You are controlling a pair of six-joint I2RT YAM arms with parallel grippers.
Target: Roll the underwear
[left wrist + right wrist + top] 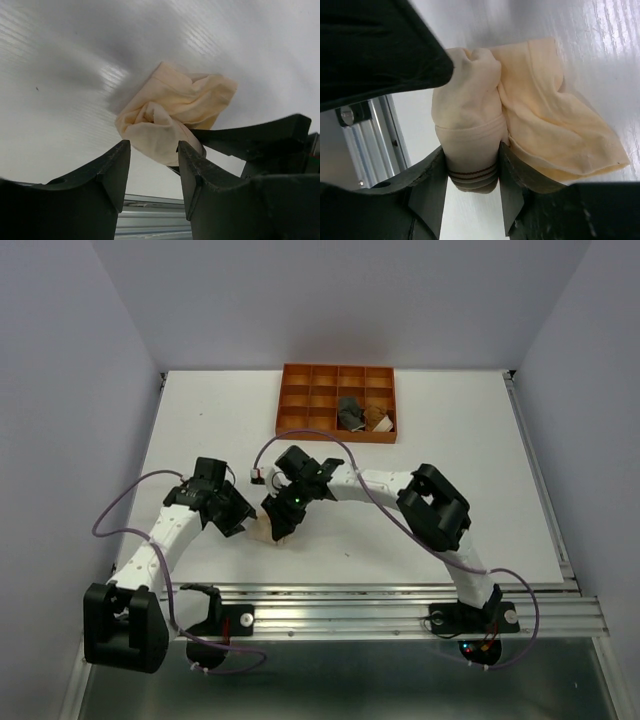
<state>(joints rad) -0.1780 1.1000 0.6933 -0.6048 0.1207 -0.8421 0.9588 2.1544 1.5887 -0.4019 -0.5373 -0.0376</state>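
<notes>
The pale peach underwear [270, 532] lies partly rolled on the white table near the front, between both grippers. My right gripper [472, 167] is shut on its rolled end, the striped waistband pinched between the jaws; the unrolled rest [555, 130] spreads flat to the back. My left gripper [154, 167] is open, its fingertips just short of the roll [165, 120], not holding it. In the top view the left gripper [240, 518] and the right gripper [283, 512] stand close together. The dark grey underwear [350, 412] and the rust-brown underwear [378, 421] sit in the tray.
The orange-brown grid tray [300, 400] stands at the back centre of the table. The aluminium rail [400, 602] runs along the near edge, close in front of the roll. The right gripper's finger [250, 140] shows in the left wrist view.
</notes>
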